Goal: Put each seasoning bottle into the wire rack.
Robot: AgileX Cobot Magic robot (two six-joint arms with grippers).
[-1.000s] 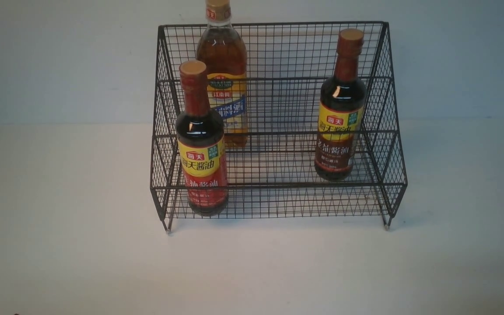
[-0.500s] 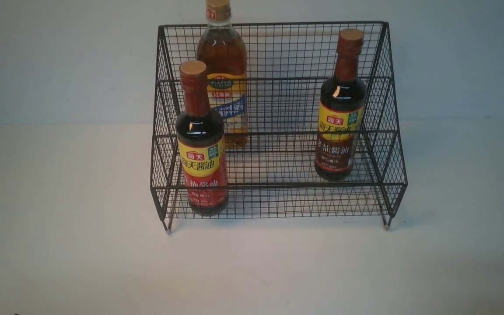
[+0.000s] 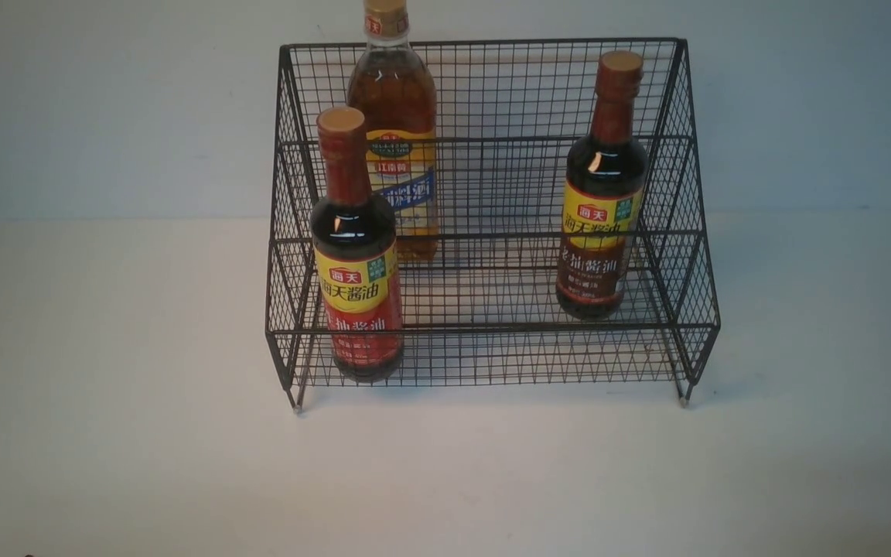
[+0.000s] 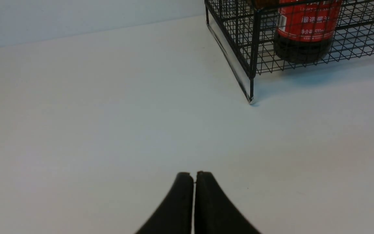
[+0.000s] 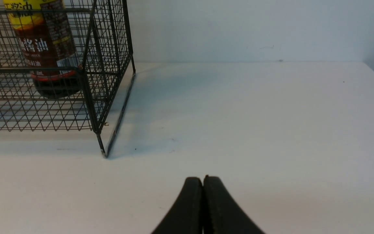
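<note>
All three seasoning bottles stand upright inside the wire rack [image 3: 492,216], which sits on the white table [image 3: 105,425] toward the far wall. The red-band bottle [image 3: 358,255] is on the lowest, nearest tier at the left; the amber bottle [image 3: 395,131] is on a higher tier just behind it, also at the left; the brown-band bottle [image 3: 602,193] stands on the middle tier at the right. Each has its long axis vertical, cap up, and none leans on the mesh as far as can be seen. The left gripper [image 4: 194,175] has its fingers pressed together on nothing, low over bare table near the front, with the rack's near left corner and the base of the red-band bottle [image 4: 304,35] lying ahead of it and to the right. The right gripper [image 5: 203,180] is likewise pressed together and empty, with the rack's near right corner and the brown-band bottle [image 5: 49,48] ahead of it and to the left. Neither arm shows in the front view. Judging from how things lie, no bottle is left outside the rack, so the task looks complete and no further reach seems called for; were one needed, each arm is nearer the bottles on its own side.
</note>
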